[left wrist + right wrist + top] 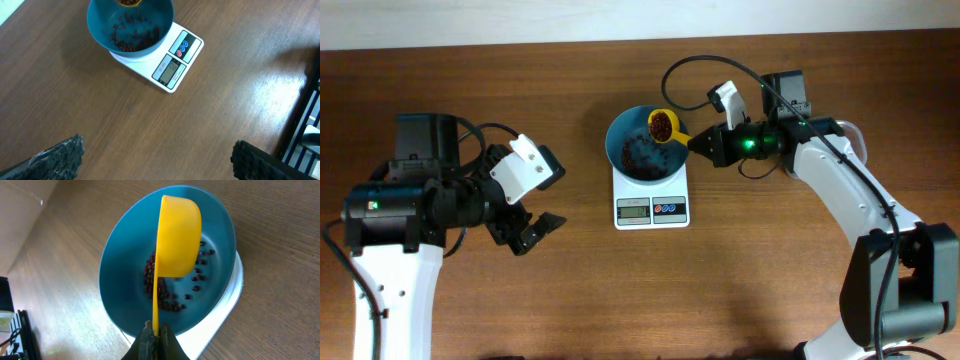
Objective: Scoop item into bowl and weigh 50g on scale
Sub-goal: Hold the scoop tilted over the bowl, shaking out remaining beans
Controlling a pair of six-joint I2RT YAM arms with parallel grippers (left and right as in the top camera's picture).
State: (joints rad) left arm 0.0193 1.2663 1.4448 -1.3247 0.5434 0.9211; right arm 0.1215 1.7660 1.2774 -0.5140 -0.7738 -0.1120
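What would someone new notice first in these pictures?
The bright yellow scoop, loaded with red-brown beans, is held by its handle in the right claw over the teal bowl. That bowl, with more of them at its bottom, sits on the white scale at the middle of the table. The left claw hangs open and empty off to the left.
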